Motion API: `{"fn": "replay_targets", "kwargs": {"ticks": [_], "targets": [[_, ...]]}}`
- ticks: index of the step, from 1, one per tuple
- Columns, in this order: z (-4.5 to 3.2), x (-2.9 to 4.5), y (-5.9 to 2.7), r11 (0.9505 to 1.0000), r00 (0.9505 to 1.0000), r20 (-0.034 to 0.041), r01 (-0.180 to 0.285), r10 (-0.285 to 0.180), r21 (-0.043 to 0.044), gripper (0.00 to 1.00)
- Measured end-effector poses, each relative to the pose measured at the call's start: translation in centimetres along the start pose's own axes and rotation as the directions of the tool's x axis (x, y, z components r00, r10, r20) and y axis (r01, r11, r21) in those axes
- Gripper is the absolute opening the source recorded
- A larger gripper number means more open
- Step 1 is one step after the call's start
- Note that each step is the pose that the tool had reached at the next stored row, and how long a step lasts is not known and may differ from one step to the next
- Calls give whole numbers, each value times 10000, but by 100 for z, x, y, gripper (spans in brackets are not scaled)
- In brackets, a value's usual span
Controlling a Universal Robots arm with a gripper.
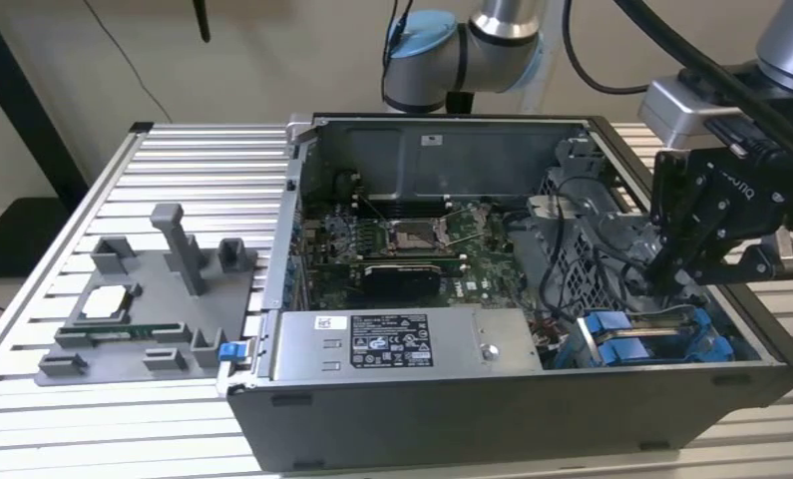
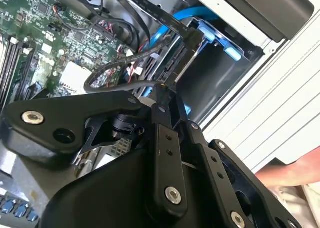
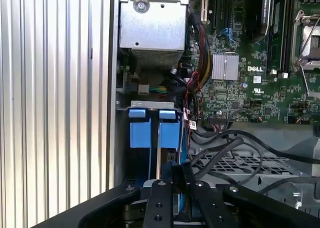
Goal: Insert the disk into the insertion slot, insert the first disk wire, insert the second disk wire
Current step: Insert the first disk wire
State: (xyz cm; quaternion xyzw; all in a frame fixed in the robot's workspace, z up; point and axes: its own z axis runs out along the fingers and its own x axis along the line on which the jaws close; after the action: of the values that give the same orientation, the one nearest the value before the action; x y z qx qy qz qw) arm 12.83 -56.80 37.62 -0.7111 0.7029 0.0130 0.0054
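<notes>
Disk sits in slot, at exterior view's right end of case. Seen edge-on: blue carrier tabs, thin grey edge, label hidden. Step in hand, prob. first wire. Gripper is just above disk, fingers pressed together, apparently pinching black wire at plug. Seating likely needs plug square to port and a light push.

A plain beige wall stands behind the ribbed aluminium table
</notes>
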Motion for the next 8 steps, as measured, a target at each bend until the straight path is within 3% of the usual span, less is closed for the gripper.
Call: {"fn": "replay_targets", "kwargs": {"ticks": [8], "targets": [[52,55,-14,10000,10000,-1,-1,1,-69,0]]}}
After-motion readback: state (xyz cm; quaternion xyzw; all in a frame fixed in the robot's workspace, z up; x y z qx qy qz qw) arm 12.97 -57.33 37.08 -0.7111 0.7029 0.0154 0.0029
